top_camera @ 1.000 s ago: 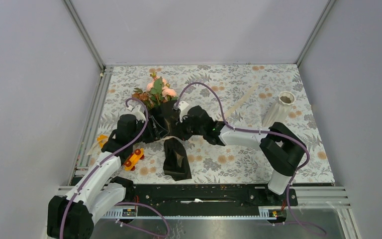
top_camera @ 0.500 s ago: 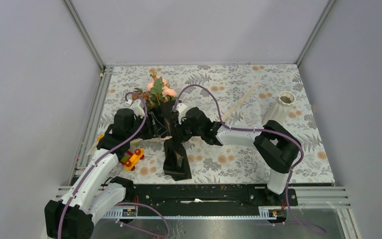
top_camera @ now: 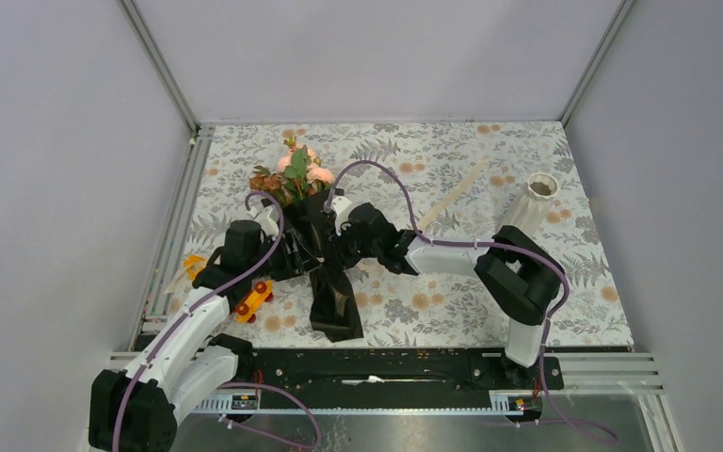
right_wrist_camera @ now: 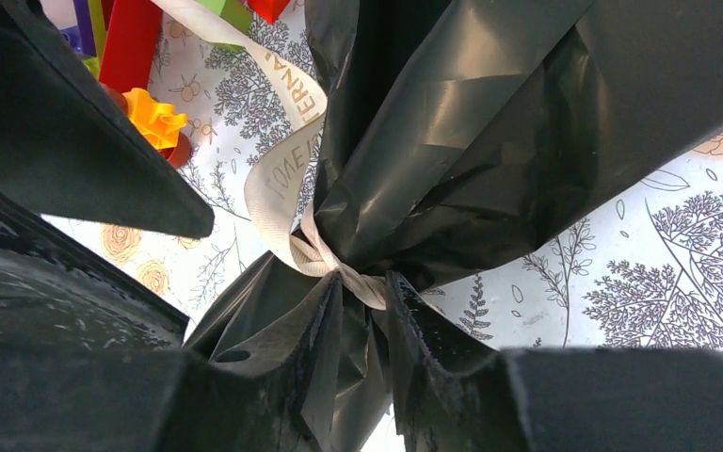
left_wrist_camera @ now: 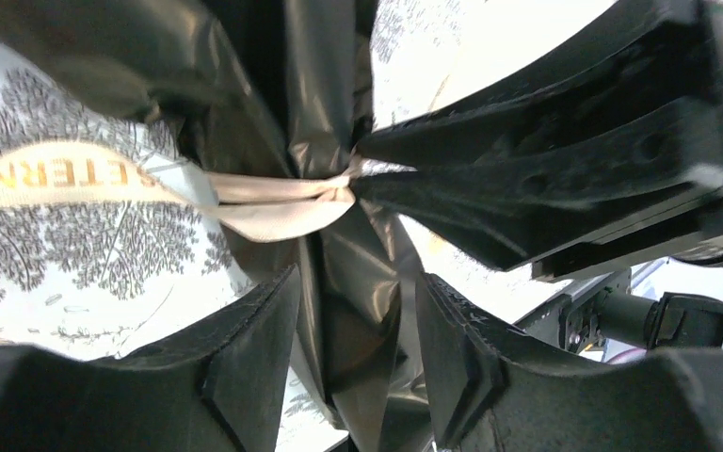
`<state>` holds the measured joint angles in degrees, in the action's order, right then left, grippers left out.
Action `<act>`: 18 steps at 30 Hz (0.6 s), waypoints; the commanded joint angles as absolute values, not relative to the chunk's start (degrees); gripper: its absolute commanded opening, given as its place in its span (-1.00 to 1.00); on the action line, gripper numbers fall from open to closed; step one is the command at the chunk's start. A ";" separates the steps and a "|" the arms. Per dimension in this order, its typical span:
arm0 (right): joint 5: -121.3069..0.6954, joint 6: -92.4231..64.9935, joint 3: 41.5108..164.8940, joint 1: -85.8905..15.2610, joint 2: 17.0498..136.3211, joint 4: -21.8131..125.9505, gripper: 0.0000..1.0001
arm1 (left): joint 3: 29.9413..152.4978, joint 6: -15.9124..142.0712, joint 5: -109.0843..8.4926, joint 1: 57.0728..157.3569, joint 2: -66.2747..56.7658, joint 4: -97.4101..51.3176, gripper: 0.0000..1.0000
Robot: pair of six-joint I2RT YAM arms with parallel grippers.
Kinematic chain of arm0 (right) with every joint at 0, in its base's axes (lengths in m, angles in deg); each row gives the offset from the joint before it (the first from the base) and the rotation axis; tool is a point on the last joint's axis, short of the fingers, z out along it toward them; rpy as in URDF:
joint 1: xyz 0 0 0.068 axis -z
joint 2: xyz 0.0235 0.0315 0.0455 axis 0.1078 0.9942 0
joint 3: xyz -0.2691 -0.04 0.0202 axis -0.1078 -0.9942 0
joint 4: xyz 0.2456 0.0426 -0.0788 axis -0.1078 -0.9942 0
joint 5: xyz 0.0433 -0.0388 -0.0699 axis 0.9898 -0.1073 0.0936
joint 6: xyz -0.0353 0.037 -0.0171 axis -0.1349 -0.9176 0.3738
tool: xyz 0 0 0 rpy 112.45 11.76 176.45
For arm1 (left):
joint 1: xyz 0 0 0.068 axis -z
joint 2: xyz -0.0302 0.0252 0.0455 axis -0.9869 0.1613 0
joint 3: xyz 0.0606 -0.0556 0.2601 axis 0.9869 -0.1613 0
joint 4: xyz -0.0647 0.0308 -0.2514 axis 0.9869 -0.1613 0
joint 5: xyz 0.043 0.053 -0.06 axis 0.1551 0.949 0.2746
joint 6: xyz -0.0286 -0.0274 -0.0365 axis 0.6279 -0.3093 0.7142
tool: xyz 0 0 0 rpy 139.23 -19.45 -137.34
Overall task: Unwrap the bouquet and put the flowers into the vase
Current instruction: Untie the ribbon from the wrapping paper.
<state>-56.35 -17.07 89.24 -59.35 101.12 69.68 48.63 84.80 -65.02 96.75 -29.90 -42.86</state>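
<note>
Floral-print tabletop (top_camera: 433, 311), black-wrapped bouquet (top_camera: 331, 301) lying between the left gripper (top_camera: 294, 254) and right gripper (top_camera: 328, 247), toy-block car (top_camera: 254, 299) near the left gripper's outer side, white vase (top_camera: 527, 209) upright well beyond the right gripper's outer side, pale strip (top_camera: 457, 193) between them.

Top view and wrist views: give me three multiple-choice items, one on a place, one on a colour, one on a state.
1. Where does the vase stand?
A. near the right edge of the table
B. beside the toy car
C. inside the wrapping

2. What colour is the wrapping of the bouquet?
A. white
B. black
C. red

3. What state is the ribbon in?
A. cut in two
B. taken off the bouquet
C. knotted round the wrapping's neck

Answers:
1 A: it stands alone on the right side, apart from everything else.
2 B: glossy black paper shows in every view.
3 C: the right wrist view shows its knot cinching the paper.
</note>
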 commanded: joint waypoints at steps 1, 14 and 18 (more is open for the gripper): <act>-57.50 -15.39 91.16 -60.28 102.41 70.21 -0.44 | 45.82 87.37 -66.60 97.30 -31.93 -39.27 0.03; -61.07 -14.80 89.47 -61.72 101.22 71.19 -1.00 | 36.07 97.72 -65.80 101.27 -32.52 -26.41 0.08; -61.72 -15.23 87.70 -61.90 100.04 72.75 -1.00 | 34.61 98.54 -64.32 102.14 -30.50 -22.17 0.05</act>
<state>-59.81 -15.68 89.11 -61.02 101.73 70.12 36.09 96.19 -65.52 101.25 -31.91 -31.08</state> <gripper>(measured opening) 0.015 0.537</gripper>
